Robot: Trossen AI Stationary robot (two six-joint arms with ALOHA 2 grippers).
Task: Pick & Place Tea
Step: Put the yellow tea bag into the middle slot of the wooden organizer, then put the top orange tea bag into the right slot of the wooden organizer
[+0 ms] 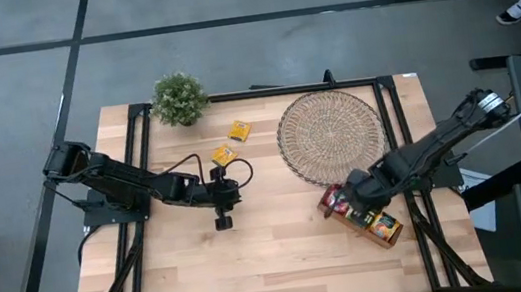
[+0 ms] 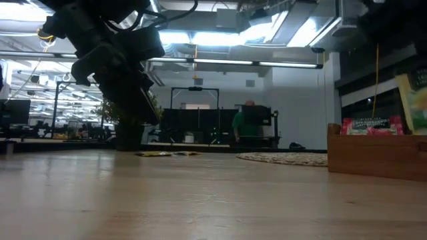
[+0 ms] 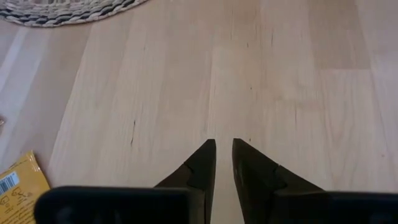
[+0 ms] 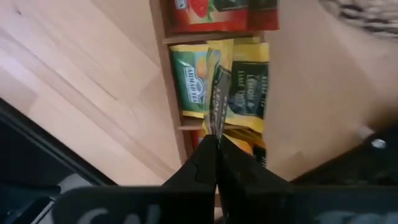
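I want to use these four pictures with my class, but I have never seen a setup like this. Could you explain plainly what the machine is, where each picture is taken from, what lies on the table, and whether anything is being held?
It is a robot with two dark arms at a wooden table. One picture looks straight down, one looks level across the tabletop, and two come from cameras on the wrists.

On the table lie a round woven mat, a small potted plant, two yellow tea sachets and a wooden tray of tea sachets.

The left gripper hangs over bare wood, slightly open, holding nothing. The right gripper is shut on a green-and-yellow sachet over the tray.
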